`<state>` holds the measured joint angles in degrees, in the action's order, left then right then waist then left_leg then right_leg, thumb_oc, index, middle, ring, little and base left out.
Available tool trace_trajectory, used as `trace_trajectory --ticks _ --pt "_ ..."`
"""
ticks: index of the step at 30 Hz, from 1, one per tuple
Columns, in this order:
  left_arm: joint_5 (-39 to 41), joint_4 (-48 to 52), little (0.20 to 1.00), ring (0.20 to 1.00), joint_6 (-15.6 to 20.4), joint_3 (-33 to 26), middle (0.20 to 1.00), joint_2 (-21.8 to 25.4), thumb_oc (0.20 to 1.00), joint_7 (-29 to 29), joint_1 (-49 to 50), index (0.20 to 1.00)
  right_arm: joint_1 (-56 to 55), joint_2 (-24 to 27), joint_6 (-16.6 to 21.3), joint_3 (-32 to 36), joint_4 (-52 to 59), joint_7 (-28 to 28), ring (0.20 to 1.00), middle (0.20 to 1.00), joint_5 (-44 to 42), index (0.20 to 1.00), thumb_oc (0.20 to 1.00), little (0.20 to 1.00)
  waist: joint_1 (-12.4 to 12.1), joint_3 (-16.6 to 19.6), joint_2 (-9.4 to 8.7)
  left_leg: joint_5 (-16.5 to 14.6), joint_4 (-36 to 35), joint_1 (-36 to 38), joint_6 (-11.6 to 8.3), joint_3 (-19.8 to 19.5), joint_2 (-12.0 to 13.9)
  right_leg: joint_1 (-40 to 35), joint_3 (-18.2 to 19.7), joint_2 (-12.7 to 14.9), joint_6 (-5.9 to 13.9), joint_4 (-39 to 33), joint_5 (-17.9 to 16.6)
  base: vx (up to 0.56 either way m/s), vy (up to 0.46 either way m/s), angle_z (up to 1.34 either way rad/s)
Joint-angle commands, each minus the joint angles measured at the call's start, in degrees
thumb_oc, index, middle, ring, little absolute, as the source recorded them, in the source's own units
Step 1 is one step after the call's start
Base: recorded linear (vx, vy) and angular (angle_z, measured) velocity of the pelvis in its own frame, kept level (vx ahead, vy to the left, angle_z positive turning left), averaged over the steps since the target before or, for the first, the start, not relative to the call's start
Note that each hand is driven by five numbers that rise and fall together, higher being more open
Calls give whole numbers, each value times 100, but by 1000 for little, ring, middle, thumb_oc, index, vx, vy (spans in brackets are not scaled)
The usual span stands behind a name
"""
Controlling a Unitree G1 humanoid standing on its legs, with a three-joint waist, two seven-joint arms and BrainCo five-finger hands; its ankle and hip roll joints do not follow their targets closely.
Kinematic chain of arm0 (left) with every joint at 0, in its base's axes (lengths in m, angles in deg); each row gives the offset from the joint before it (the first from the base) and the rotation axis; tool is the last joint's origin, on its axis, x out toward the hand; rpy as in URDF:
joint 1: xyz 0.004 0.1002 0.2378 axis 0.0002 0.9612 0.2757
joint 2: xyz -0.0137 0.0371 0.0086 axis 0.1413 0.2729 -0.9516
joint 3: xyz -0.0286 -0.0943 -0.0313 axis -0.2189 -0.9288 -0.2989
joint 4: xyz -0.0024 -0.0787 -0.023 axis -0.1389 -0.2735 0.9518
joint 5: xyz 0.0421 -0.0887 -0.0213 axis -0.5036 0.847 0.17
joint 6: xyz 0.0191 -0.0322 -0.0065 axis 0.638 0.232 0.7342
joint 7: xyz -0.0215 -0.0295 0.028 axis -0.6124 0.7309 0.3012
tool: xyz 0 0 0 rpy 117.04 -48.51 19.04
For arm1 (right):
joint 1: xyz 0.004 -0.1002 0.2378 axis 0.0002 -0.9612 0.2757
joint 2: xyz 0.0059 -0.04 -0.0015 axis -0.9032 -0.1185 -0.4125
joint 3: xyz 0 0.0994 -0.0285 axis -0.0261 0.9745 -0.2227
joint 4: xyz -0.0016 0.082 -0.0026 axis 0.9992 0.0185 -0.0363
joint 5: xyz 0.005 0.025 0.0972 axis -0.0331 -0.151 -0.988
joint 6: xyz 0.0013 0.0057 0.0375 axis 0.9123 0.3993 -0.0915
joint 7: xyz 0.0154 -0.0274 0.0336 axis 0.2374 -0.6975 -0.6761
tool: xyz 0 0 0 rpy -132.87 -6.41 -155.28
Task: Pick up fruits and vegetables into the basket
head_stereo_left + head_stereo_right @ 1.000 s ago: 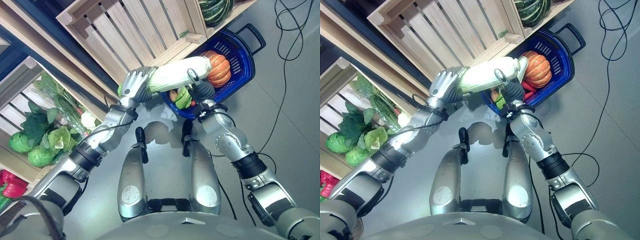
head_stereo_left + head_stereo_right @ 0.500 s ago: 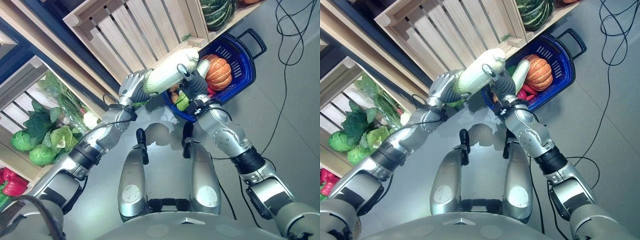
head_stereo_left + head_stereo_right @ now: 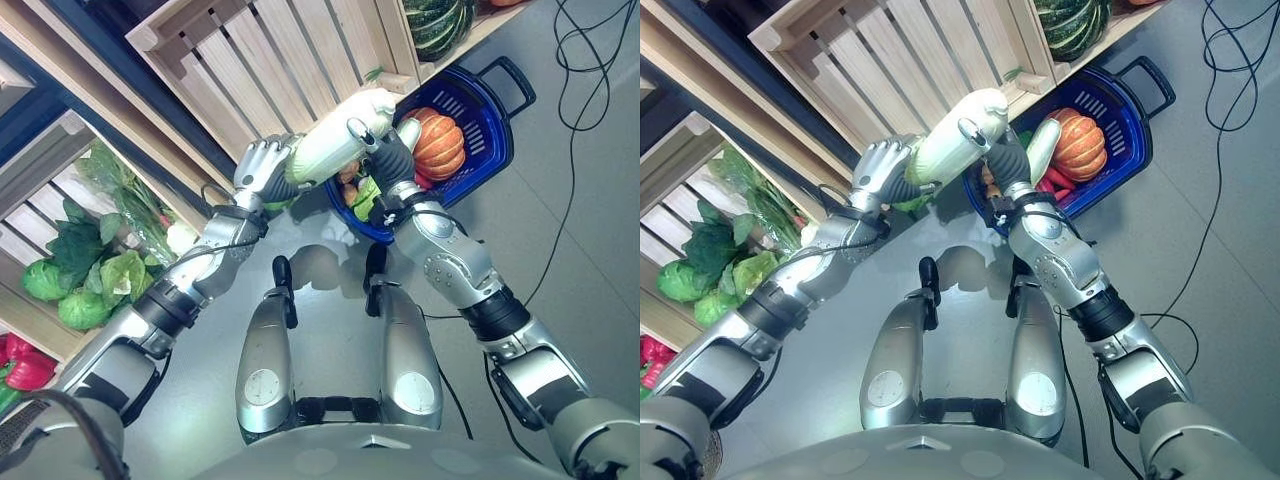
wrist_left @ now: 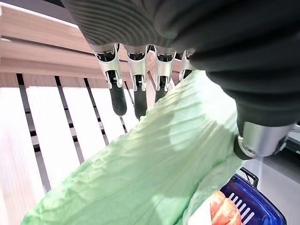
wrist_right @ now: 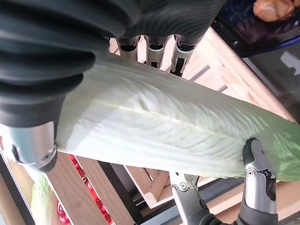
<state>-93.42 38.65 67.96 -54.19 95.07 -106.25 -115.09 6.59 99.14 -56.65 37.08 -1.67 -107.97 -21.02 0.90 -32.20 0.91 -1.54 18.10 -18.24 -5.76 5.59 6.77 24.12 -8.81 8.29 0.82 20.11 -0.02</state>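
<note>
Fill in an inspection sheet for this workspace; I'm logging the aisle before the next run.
Surface: grey floor, basket standing on it.
Job's things: long pale green cabbage held in the air between both hands, beside the blue basket; basket holds an orange pumpkin and other produce.
Clutter: nothing seen.
Hands: left hand supports the cabbage's leafy end with straight fingers; right hand curled round its other end.
Cables: black cable loops on the floor past the basket.
Surroundings: slatted wooden crate behind the hands; crate of leafy greens to the robot's left; striped dark green squash on a shelf above the basket.
</note>
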Motion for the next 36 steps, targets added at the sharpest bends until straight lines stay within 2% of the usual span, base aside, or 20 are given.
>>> trace_trajectory --ticks 1,4,10,11,14,18,20,21,23,28,31,36 --pt "-54 473 1000 1000 70 -19 1000 165 1000 -236 -93 1000 265 -37 283 93 782 137 200 200 453 200 200 200 117 241 -49 -272 -55 -6 339 255 -168 -360 81 144 438 -209 339 0 0 0" --pt "228 436 1000 1000 136 -152 1000 191 1000 -248 101 1000 165 38 324 232 912 185 200 200 564 200 200 200 136 241 -12 -263 -67 6 333 255 -158 -351 78 138 430 -184 353 0 0 0" --pt "1293 760 1000 1000 433 -695 1000 189 1000 -222 978 1000 -185 321 498 912 1639 401 200 200 922 200 200 200 120 241 73 -254 -109 -36 339 257 -163 -283 46 115 423 -153 386 -27 -15 -3" --pt "1801 910 1000 1000 624 -868 1000 171 1000 -233 1314 1000 -286 385 535 1113 1837 459 200 200 982 200 200 200 97 241 88 -253 -129 -60 337 248 -170 -262 34 101 414 -153 392 -54 -47 -1" --pt "2521 950 1000 1000 1088 -1161 1000 0 1000 -256 1857 1000 -428 473 648 1452 2124 531 200 200 1138 200 200 200 60 241 104 -243 -175 -112 339 241 -183 -204 2 61 387 -149 407 -53 -43 1" --pt "2976 903 1000 1000 1807 -1645 1000 -140 1000 -451 2557 1000 -735 643 964 2000 2362 578 200 200 1435 200 200 200 28 241 128 -230 -209 -197 340 257 -199 -112 -34 24 355 -110 440 -52 -29 0" --pt "3006 907 1000 1000 1896 -1709 1000 -147 1000 -480 2638 1000 -790 667 1001 2063 2396 572 200 200 1459 200 200 200 27 241 129 -230 -210 -201 339 257 -198 -111 -42 22 352 -105 445 0 0 0" --pt "3130 932 1000 1000 2274 -1964 1000 -147 1000 -488 2895 1000 -1018 777 1197 2342 2499 515 200 200 1625 200 200 200 28 241 133 -242 -210 -216 340 272 -193 -93 -61 20 355 -80 472 0 0 0" --pt "3239 1011 1000 1000 2533 -2190 1000 -159 1000 -281 3164 1000 -1369 883 1455 2683 2572 422 200 200 1933 200 200 200 47 241 135 -291 -191 -227 338 287 -190 -75 -65 7 362 -28 532 0 0 0" --pt "3460 1259 1000 1000 2950 -2251 1000 -112 1000 1165 3588 1000 -2147 1256 1870 3353 2607 74 200 200 2274 200 200 200 192 241 186 -272 -188 -341 338 400 -151 94 -56 -16 372 59 534 -21 25 -2" --pt "3508 1387 1000 1000 2939 -2091 1000 4 1000 1598 3690 1000 -2397 1462 2010 3530 2541 -7 200 200 2090 200 200 200 285 241 245 -261 -189 -427 326 473 -127 243 -36 -25 378 139 549 -23 57 -8" --pt "4075 1331 1000 1000 2402 -1755 1000 173 1000 1899 3551 1000 -2515 1690 2131 3556 2245 -360 200 200 2141 200 200 200 433 241 330 -240 -138 -631 327 564 -123 535 -7 -16 376 303 608 -23 55 -8"
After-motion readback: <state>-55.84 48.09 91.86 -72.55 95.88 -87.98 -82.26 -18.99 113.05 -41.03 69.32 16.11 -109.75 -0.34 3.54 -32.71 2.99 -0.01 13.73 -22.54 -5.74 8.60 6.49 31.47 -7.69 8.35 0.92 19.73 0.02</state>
